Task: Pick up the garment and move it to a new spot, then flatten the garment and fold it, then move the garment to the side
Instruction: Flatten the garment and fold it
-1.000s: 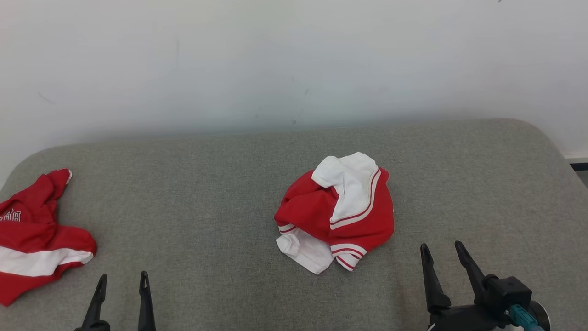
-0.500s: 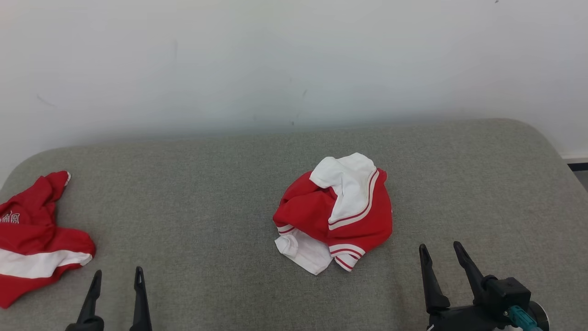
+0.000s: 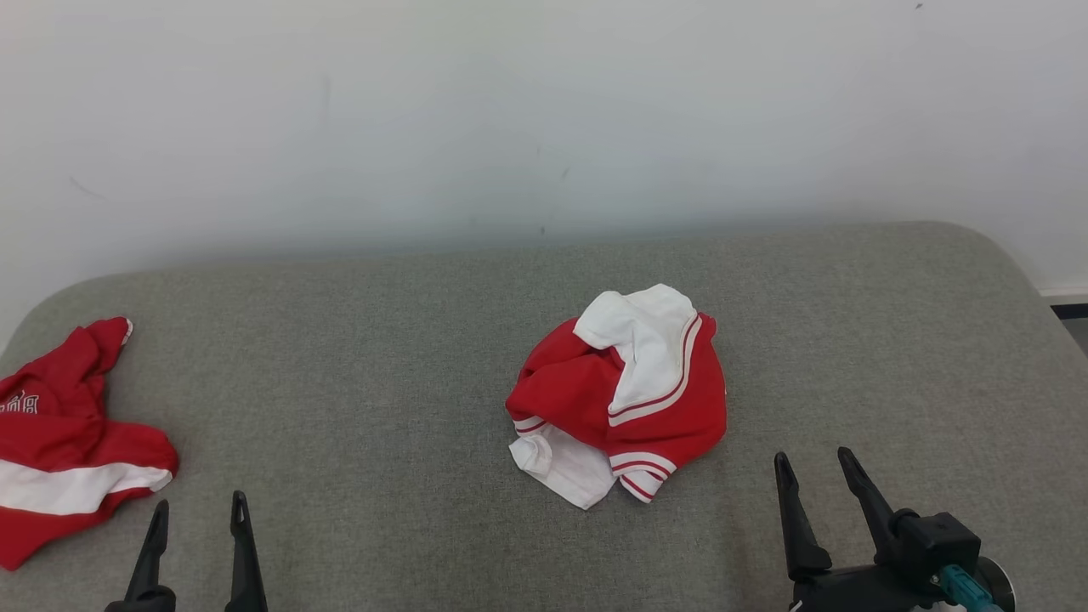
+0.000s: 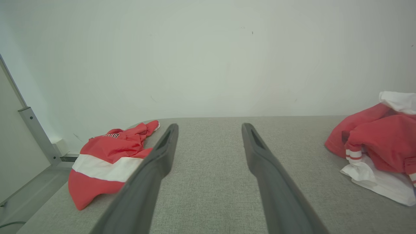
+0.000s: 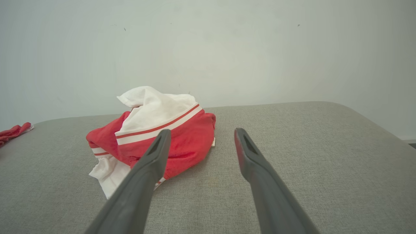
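A crumpled red and white garment (image 3: 625, 395) lies bunched near the middle of the grey padded table (image 3: 382, 357); it also shows at the right edge of the left wrist view (image 4: 377, 143) and left of centre in the right wrist view (image 5: 156, 130). My right gripper (image 3: 812, 463) is open near the front edge, to the right of and nearer than the garment, holding nothing. My left gripper (image 3: 197, 506) is open at the lower left, well apart from it. Both wrist views show the open grippers (image 4: 209, 128) (image 5: 201, 133) with empty gaps.
A second red garment with a white band (image 3: 64, 442) lies at the table's left edge, close to my left gripper. A pale wall (image 3: 544, 110) stands right behind the table. The table's rounded right edge (image 3: 1033, 280) drops off to the floor.
My left gripper has shifted slightly to the left. The right gripper and both garments have hardly moved.
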Robot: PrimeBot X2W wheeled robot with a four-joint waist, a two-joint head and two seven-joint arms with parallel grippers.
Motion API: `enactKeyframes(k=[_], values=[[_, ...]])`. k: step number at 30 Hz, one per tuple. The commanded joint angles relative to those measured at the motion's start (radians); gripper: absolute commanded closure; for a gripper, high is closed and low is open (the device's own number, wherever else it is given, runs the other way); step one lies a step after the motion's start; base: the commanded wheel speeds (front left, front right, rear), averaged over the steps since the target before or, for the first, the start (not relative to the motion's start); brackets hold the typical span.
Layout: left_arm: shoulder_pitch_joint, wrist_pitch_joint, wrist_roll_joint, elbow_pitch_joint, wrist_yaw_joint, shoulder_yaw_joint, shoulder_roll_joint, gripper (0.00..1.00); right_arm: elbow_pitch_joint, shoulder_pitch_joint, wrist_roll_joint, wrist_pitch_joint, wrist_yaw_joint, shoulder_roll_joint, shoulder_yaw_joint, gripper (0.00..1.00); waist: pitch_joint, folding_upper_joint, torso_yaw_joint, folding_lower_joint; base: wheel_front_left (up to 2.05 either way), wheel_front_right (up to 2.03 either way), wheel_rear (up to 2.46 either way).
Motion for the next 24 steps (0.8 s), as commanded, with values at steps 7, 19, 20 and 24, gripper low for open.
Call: enactKeyframes(k=[7,19,20,24], values=[[0.014,-0.004,0.009,-0.005,0.004,0.004,-0.004,0.0,0.0,0.009,-0.003,0.0,-0.002,0.001,-0.001,0.0,0.0,0.0,0.003,-0.0001,0.0,0.0,0.0],[-0.008,-0.003,0.008,0.004,-0.005,-0.01,-0.006,0.0,0.014,-0.06,-0.025,0.035,-0.002,0.001,0.036,0.0,0.019,0.0,0.026,-0.0001,0.0,0.0,0.0],[-0.014,-0.004,0.007,0.006,-0.006,-0.011,-0.006,0.0,0.021,-0.079,-0.032,0.04,-0.002,0.001,0.044,0.0,0.022,0.0,0.03,-0.0001,0.0,0.0,0.0],[-0.034,-0.004,0.01,0.015,-0.012,-0.023,-0.013,0.0,0.063,-0.174,-0.056,0.068,-0.002,0.001,0.075,0.0,0.04,0.0,0.049,-0.0001,0.0,0.0,0.0]])
